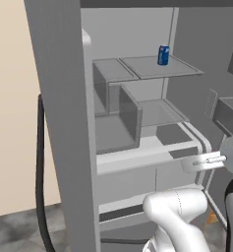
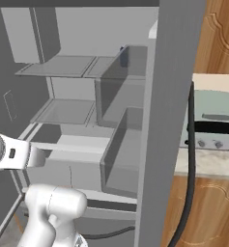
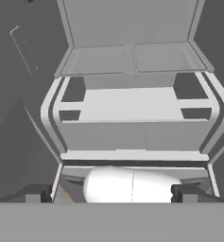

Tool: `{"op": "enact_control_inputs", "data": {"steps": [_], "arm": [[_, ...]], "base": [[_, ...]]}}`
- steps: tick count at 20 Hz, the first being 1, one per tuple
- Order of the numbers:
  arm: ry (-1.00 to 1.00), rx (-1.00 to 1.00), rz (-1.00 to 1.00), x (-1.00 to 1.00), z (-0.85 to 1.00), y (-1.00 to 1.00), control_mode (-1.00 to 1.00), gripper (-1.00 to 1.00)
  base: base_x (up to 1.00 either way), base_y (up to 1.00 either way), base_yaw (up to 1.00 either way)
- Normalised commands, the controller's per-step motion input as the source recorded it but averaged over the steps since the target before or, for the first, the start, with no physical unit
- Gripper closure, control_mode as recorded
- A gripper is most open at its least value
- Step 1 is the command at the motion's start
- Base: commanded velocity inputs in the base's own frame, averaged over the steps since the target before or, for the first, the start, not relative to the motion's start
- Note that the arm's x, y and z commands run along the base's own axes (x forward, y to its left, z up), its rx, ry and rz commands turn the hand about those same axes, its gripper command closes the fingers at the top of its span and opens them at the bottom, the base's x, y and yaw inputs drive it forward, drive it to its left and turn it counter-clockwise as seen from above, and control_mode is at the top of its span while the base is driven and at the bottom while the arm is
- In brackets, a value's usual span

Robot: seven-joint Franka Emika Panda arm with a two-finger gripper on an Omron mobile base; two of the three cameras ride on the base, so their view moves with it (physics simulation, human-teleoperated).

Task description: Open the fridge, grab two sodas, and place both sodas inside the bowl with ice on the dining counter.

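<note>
You see the fridge (image 1: pixel 64 123) standing open, smooth grey steel with flat, see-through shelves inside. The blue can (image 1: pixel 163 55) stands upright on the top shelf (image 1: pixel 157 66), near the back. It has white and red marks, but they are too small for you to read. The gripper (image 3: pixel 111 191) is low in front of the fridge, its two dark tips far apart with nothing between them. A pale green toaster oven (image 2: pixel 217 120) sits on the stone counter (image 2: pixel 207 164) beside the fridge.
</note>
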Motion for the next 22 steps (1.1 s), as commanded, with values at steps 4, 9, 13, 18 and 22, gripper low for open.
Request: {"op": "enact_control_inputs", "data": {"steps": [4,9,13,18,22], "arm": [[0.0,0.0,0.0,0.0,0.0,0.0,1.0,-1.0],[-0.02,0.0,-0.01,0.04,0.04,0.0,-1.0,-1.0],[-0.15,0.0,-0.14,0.24,0.55,0.0,-1.0,-1.0],[-0.18,0.0,-0.12,0.33,0.72,-0.01,-1.0,-1.0],[-0.21,0.0,0.0,0.42,0.6,-0.21,-1.0,-1.0]], "base": [[0.73,0.0,0.01],[0.0,0.02,0.0],[0.0,0.0,0.0],[0.0,0.0,0.0],[0.0,0.0,0.0]]}}
